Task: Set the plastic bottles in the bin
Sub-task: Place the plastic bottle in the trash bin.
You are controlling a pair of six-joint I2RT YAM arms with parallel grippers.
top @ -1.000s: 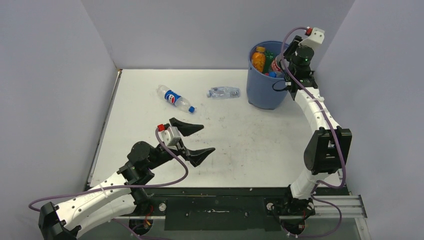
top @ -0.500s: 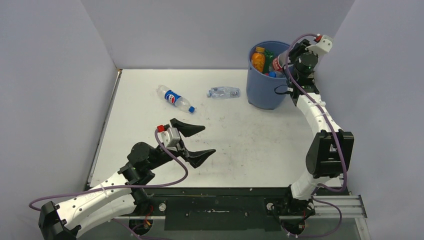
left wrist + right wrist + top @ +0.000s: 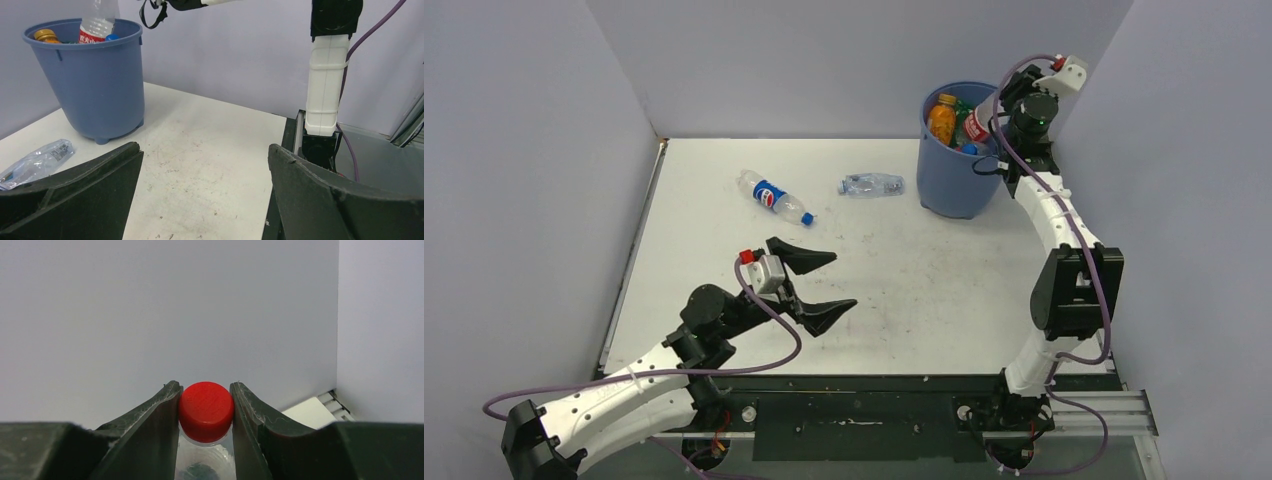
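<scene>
The blue bin [image 3: 954,170] stands at the table's back right, with an orange juice bottle [image 3: 941,117] and other bottles inside; it also shows in the left wrist view [image 3: 90,85]. My right gripper [image 3: 1002,105] is over the bin's right rim, shut on a clear red-capped bottle [image 3: 206,405] that hangs tilted into the bin [image 3: 977,125]. A blue-labelled bottle [image 3: 774,198] and a crushed clear bottle [image 3: 872,184] lie on the table left of the bin. My left gripper [image 3: 816,281] is open and empty over the table's front middle.
Grey walls close in the table [image 3: 904,270] on the left, back and right. The right arm's base post [image 3: 325,95] stands at the table's near right edge. A black rail [image 3: 854,400] runs along the front.
My right gripper has risen and tilted over the bin's rim, lifting the red-capped bottle's neck up and to the right. The left arm has barely moved.
</scene>
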